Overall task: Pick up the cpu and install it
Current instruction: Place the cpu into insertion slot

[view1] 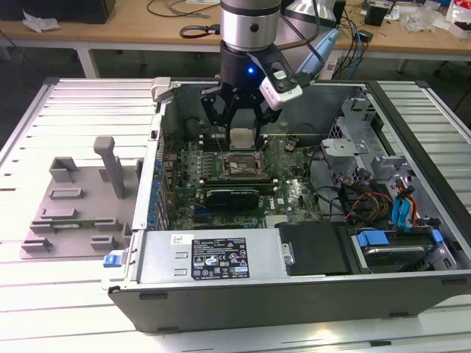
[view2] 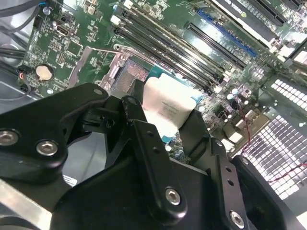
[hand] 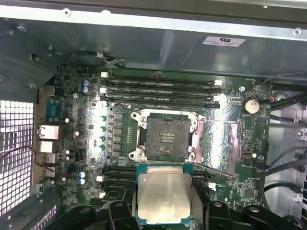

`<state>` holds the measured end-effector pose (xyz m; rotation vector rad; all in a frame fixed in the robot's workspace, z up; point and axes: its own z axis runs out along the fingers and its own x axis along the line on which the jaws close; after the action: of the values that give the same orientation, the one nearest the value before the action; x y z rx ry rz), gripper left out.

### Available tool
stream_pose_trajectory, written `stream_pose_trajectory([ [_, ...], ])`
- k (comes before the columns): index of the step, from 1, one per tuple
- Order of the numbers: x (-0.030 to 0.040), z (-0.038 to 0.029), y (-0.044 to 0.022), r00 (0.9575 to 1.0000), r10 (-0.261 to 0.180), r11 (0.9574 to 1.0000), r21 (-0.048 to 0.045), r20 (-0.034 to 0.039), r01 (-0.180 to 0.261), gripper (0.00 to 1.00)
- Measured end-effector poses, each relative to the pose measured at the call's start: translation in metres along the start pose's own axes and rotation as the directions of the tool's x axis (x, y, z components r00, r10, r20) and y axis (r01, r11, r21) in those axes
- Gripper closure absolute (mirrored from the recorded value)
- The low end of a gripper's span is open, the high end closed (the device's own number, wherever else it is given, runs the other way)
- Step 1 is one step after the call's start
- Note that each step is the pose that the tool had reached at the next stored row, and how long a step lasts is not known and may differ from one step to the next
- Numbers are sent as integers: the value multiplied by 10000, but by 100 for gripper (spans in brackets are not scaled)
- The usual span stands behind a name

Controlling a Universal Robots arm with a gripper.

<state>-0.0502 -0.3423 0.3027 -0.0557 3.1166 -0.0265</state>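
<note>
the gripper (view1: 241,131) hangs inside the open computer case (view1: 221,294), its black jaws closed on the cpu (view1: 241,139) — the pale chip sits just above the socket (view1: 241,168) on the green motherboard (view1: 294,195). well apart, at the exterior view's left, a grey fixture tray (view1: 66,220) lies on the slatted table (view1: 44,323).

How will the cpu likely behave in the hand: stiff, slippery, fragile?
The cpu, a flat metal-topped plate, is probably rigid and light. Held by its thin edges in the hand, it could slip or tilt. Its thin exposed board rim looks chippable, so likely fragile.
</note>
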Motion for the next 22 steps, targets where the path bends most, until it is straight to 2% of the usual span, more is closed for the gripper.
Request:
stream_pose_trajectory([
  [1, 0, 0, 0, 9996, 294, 9996, 7, -5, -294, 45],
  [4, 0, 1, 0, 9966, 823, 9966, 21, -13, -823, 45],
  [6, 0, 2, 0, 9914, 1311, 9914, 33, -21, -1311, 45],
  [7, 0, 2, 0, 9870, 1607, 9870, 42, -25, -1607, 45],
  [11, 0, 3, 0, 9754, 2205, 9754, 67, -31, -2205, 45],
  [12, 0, 3, 0, 9703, 2420, 9703, 76, -33, -2420, 45],
  [13, 0, 4, 0, 9558, 2940, 9558, 99, -36, -2940, 45],
  [14, 0, 4, 0, 9481, 3181, 9480, 111, -38, -3180, 45],
  [16, 0, 5, 0, 9400, 3411, 9400, 120, -40, -3410, 45],
  [19, 0, 6, 0, 9165, 3999, 9165, 150, -40, -3998, 45],
  [20, 0, 7, 0, 9066, 4220, 9065, 161, -40, -4219, 45],
  [22, 0, 8, 0, 8947, 4467, 8946, 172, -39, -4466, 45],
])
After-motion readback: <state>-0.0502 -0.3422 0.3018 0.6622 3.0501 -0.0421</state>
